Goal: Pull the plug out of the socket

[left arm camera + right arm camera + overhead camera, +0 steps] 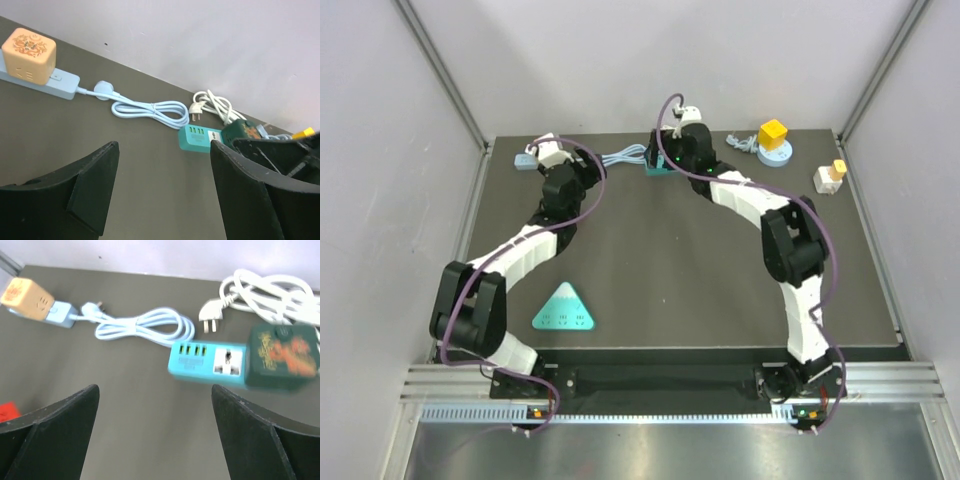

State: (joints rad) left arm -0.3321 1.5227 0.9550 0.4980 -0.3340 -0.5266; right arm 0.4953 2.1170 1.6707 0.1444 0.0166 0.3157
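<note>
A teal power strip [207,362] lies near the table's back edge with a dark green cube plug [282,357] seated in its right end. It also shows in the left wrist view [200,138] and the top view [655,168]. My right gripper [155,390] is open and empty, hovering just short of the strip. An orange cube plug [29,54] sits in a light blue strip [62,82] at the back left. My left gripper [164,147] is open and empty, to the right of that strip and apart from it.
A light blue coiled cable [145,327] and a white cable with a loose plug [270,290] lie by the teal strip. A yellow cube on a blue round base [773,140] and a small white block [830,178] stand back right. A teal triangle [565,308] lies near front.
</note>
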